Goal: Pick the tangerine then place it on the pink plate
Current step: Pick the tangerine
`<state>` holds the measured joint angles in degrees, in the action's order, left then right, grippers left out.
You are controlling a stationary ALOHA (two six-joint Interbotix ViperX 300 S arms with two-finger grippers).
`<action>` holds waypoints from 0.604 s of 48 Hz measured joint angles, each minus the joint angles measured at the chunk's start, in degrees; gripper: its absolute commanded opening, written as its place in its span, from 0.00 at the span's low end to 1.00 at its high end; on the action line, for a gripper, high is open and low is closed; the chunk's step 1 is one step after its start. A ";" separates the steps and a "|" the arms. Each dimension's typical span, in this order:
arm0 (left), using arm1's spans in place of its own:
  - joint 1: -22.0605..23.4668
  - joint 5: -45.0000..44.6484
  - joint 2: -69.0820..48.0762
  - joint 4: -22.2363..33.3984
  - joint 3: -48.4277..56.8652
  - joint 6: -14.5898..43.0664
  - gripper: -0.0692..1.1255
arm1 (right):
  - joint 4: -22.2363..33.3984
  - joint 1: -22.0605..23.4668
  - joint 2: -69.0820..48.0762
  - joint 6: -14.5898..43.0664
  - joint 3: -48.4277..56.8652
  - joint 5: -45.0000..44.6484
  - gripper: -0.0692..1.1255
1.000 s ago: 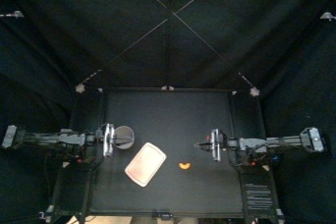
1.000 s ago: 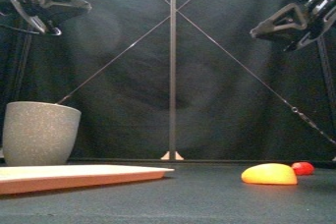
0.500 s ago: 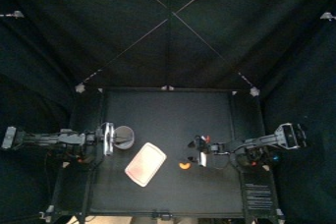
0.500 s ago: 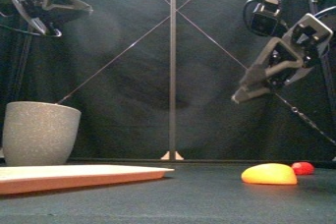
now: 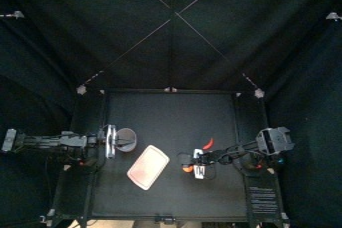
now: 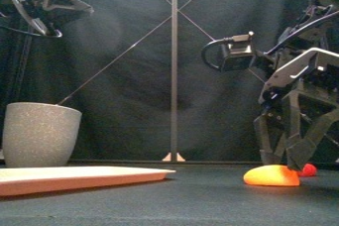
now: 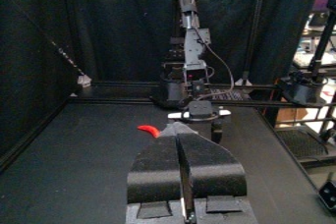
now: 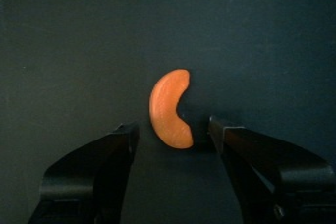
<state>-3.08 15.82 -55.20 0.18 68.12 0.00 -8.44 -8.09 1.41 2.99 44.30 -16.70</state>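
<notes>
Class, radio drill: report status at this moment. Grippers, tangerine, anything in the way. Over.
Right gripper open, jaws either side of tangerine, not yet gripped. Left gripper shut, parked left. Pink plate bare; small red toy beside tangerine, off the path.

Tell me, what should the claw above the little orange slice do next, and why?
Probably ease the right claw straight down a little. Its jaws stand open with the orange crescent-shaped toy tangerine slice centred between them, but the front view suggests that they hang just above it, so going lower should let them close around it.
</notes>
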 measured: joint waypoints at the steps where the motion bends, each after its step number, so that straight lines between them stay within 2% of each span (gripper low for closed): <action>1: -0.09 0.00 0.09 -0.09 0.00 0.00 0.18 | 0.09 0.00 0.35 0.00 -0.35 -0.18 0.83; 11: 0.00 0.00 0.09 0.00 0.09 0.00 0.18 | 0.79 0.00 2.37 0.00 -1.93 -0.62 0.81; 29: -0.09 0.00 0.09 -0.09 0.00 0.00 0.18 | 0.35 -0.70 2.81 0.00 -2.11 -0.62 0.65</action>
<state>-3.16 15.82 -55.11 0.09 68.12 0.00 -8.09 -8.79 4.22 2.99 42.19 -17.31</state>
